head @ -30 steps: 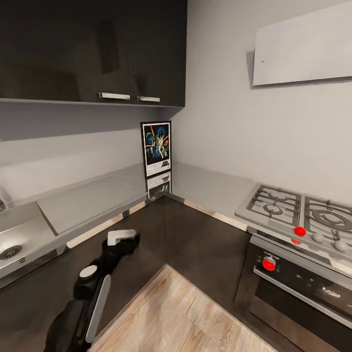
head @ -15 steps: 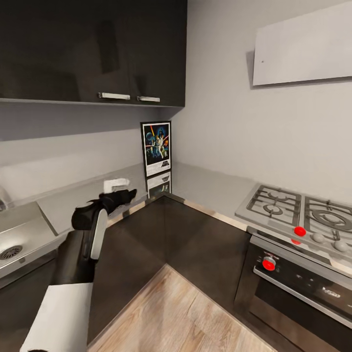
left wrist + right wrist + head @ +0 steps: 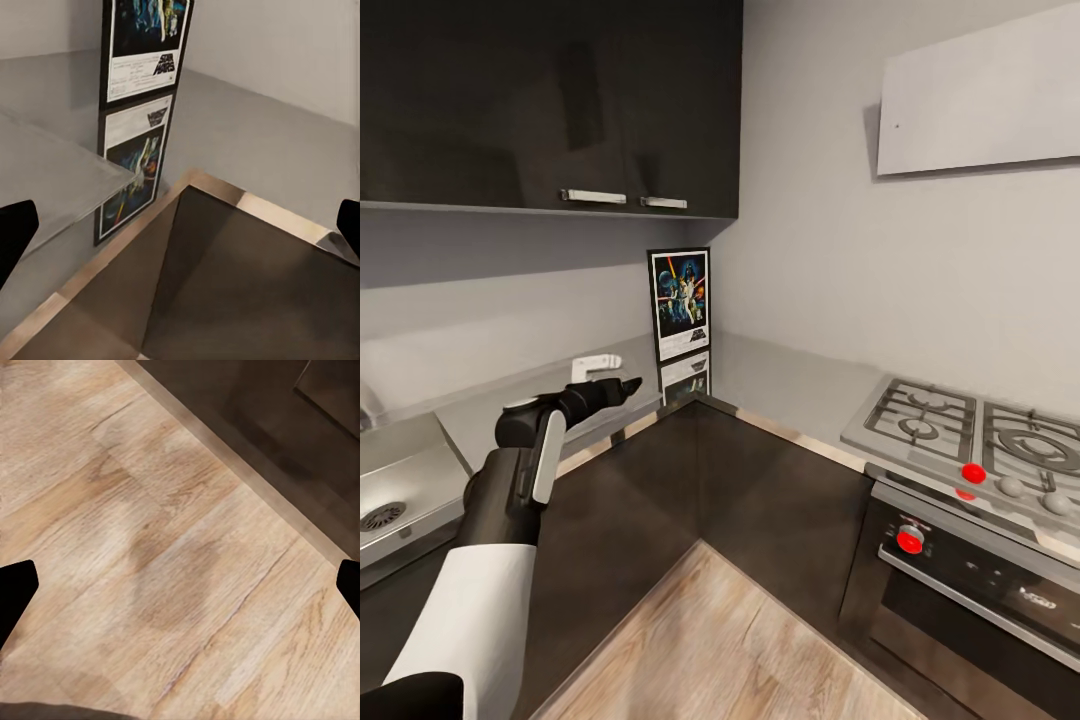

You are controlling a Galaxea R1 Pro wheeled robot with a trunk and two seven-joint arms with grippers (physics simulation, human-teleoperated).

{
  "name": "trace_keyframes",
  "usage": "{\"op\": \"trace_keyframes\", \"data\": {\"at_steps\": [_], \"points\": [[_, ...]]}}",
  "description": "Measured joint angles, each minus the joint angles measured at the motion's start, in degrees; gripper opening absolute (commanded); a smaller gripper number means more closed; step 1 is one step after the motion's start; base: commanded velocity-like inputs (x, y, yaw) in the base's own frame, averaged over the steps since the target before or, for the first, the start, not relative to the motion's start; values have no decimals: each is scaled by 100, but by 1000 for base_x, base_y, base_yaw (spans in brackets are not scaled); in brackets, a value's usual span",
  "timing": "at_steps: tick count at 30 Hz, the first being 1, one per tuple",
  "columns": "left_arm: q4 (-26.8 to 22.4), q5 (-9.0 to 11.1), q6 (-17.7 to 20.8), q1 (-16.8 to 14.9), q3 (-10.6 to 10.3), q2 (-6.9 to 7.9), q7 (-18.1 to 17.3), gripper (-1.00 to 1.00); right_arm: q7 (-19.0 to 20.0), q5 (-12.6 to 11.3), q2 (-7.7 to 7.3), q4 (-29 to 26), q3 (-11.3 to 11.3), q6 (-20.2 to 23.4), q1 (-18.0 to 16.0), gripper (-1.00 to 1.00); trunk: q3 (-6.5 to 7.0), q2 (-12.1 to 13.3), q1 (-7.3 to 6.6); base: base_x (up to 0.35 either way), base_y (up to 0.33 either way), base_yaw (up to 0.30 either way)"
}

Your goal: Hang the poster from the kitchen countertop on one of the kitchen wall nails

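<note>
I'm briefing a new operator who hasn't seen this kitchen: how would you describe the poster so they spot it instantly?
Find the inner corner of the L-shaped kitchen countertop, below the dark wall cabinets. The poster stands upright there against the wall. It is the only framed picture: black frame, white border, blue-black artwork, mirrored in the glossy counter.

The poster [image 3: 145, 46], sitting at the upper left of the left wrist view, is showing "STAR WARS". Its finer print is staying unreadable.

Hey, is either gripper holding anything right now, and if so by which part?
Nothing is held. The left gripper is open, short of the poster; the right gripper is open over the wood floor.
</note>
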Motion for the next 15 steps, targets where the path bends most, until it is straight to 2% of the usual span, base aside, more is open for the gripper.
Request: {"op": "trace_keyframes", "data": {"at_steps": [9,15], "points": [[72,9,-76,-4,-2,19,-238,100,0,0,16,8,3,18,0,100,0,0,-2,172,0,0],[89,5,-78,-4,-2,19,-282,100,0,8,28,17,4,23,0,100,0,-1,-3,299,0,4]]}}
